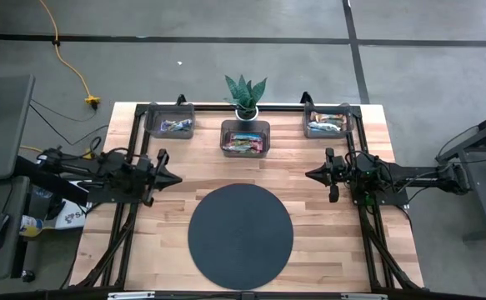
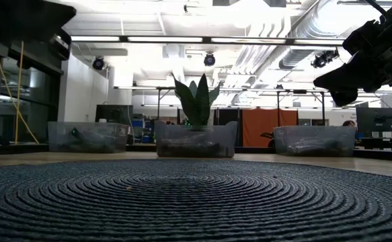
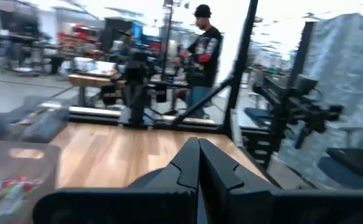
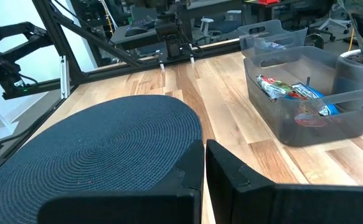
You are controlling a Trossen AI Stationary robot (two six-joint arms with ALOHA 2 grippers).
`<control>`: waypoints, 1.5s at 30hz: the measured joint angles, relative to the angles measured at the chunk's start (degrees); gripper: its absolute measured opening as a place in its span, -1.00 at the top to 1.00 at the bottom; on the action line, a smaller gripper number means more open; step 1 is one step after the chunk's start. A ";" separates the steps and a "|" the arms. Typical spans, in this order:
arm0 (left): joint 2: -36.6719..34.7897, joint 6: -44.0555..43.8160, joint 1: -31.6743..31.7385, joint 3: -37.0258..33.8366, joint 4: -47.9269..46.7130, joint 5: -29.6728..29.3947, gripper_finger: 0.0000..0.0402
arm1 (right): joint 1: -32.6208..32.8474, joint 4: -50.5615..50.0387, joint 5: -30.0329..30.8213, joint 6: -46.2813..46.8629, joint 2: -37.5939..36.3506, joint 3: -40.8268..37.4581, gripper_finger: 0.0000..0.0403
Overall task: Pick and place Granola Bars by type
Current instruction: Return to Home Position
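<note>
1. The round dark mat fills the lower centre, nearest the camera, with nothing on it.
2. Left gripper, mid-left, hangs beside the mat with its fingers pressed together, holding nothing.
3. Upper left, a clear bin holds bluish bars, lying roughly crosswise.
4. The centre bin (below the plant) holds red-pink bars, long axes left-to-right.
5. The upper-right bin holds pale and orange-brown bars, also crosswise.
6. Right gripper, mid-right, is closed and empty.
</note>
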 joint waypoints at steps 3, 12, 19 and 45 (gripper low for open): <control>-1.73 0.11 0.02 -1.42 -0.14 2.15 1.00 | 0.00 0.00 0.01 0.00 0.00 0.00 1.00; -5.53 -1.38 0.02 -4.46 -0.17 1.74 1.00 | 0.00 0.01 0.00 0.00 0.00 0.00 1.00; -5.76 -2.83 0.02 -6.09 -0.27 0.28 1.00 | 0.00 0.01 0.02 0.00 0.00 0.00 1.00; -5.45 0.11 0.02 -6.33 -4.54 -8.69 1.00 | -0.02 -0.01 0.02 0.00 0.02 0.00 1.00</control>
